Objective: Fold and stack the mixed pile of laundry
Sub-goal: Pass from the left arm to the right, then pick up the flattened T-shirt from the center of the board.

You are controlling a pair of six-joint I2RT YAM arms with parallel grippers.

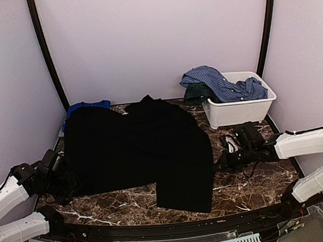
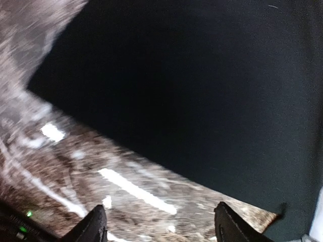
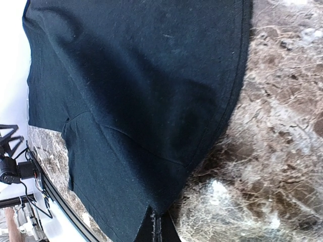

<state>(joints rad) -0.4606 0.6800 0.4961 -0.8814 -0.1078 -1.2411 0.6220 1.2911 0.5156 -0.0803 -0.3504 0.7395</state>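
Note:
A large black garment [image 1: 136,151] from the mixed laundry pile lies spread flat over most of the marble table. My left gripper [image 1: 69,183] is at its left edge. In the left wrist view that gripper [image 2: 161,228] is open over bare marble, with the black cloth [image 2: 202,75] just beyond its fingertips. My right gripper [image 1: 218,164] is at the garment's right edge. The right wrist view shows it [image 3: 160,228] shut, with the hem of the black fabric [image 3: 141,85] pinched at its tips.
A white bin [image 1: 237,113] stands at the back right. A blue checked shirt [image 1: 220,82] and a dark green piece [image 1: 196,94] hang over its rim. A royal-blue tee [image 1: 86,106] peeks out behind the black garment at the back left. Bare marble [image 1: 241,190] shows at the front right.

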